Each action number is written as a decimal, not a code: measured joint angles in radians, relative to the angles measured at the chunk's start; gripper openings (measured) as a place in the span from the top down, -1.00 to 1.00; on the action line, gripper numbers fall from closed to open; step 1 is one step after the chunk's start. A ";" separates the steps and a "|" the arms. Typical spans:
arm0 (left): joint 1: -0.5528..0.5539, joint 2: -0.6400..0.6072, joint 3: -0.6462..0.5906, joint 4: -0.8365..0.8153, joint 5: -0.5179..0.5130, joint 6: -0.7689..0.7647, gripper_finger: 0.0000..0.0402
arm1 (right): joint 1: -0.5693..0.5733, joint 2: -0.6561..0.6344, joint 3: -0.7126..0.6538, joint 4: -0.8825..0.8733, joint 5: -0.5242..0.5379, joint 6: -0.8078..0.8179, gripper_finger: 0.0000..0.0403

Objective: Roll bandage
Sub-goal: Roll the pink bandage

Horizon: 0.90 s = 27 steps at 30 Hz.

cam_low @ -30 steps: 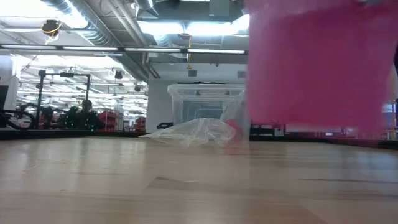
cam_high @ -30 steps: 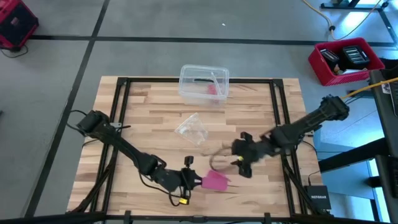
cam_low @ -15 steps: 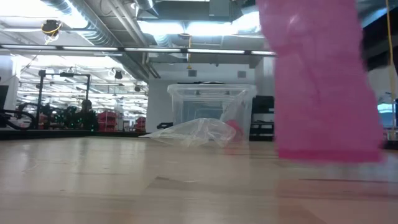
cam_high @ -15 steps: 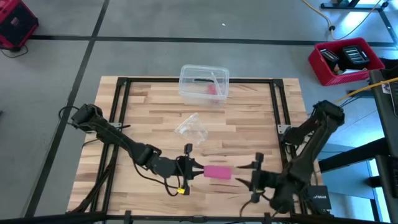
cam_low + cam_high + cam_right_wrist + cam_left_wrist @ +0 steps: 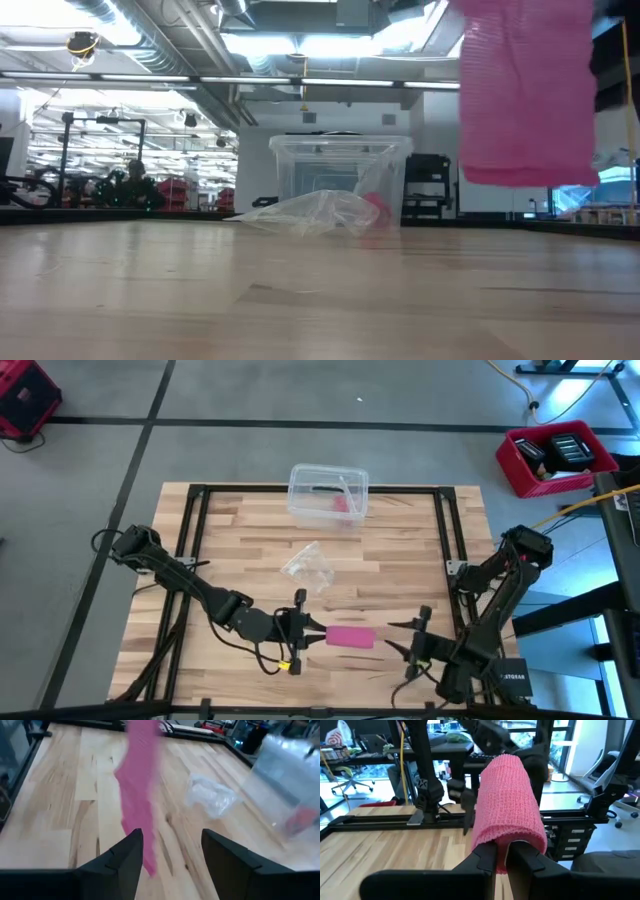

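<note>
High view: pink bandage [image 5: 351, 637] held off the table near the front edge, between the two grippers. Pinched at one end by the left gripper [image 5: 310, 634], fingers [image 5: 487, 857] nearly together on the fabric, arm stretched low from the table's left side toward the middle. Left wrist view: fabric draped over the finger tips, folded like a hood. Low view: hanging clear above the wood [image 5: 300, 290], lower edge well off the surface. Right gripper [image 5: 405, 639] just beyond the bandage's free end, fingers [image 5: 127, 857] spread, nothing between them, arm folded back at the front right corner. Farther back: clear wrapper [image 5: 308, 566] mid-table, clear plastic box [image 5: 328, 493] at the far edge.
</note>
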 joint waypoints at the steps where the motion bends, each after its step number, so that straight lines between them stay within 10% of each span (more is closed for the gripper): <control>1: 0.000 0.000 0.000 0.003 0.000 0.000 0.89 | 0.006 -0.007 -0.040 0.043 0.003 0.026 -0.02; 11: 0.007 0.000 0.000 0.014 0.000 -0.009 0.89 | -0.062 -0.022 -0.321 0.886 -0.098 -0.384 -0.02; 27: 0.008 0.000 0.000 0.021 -0.001 -0.004 0.89 | -0.188 0.006 -0.328 1.078 -0.269 -0.594 -0.02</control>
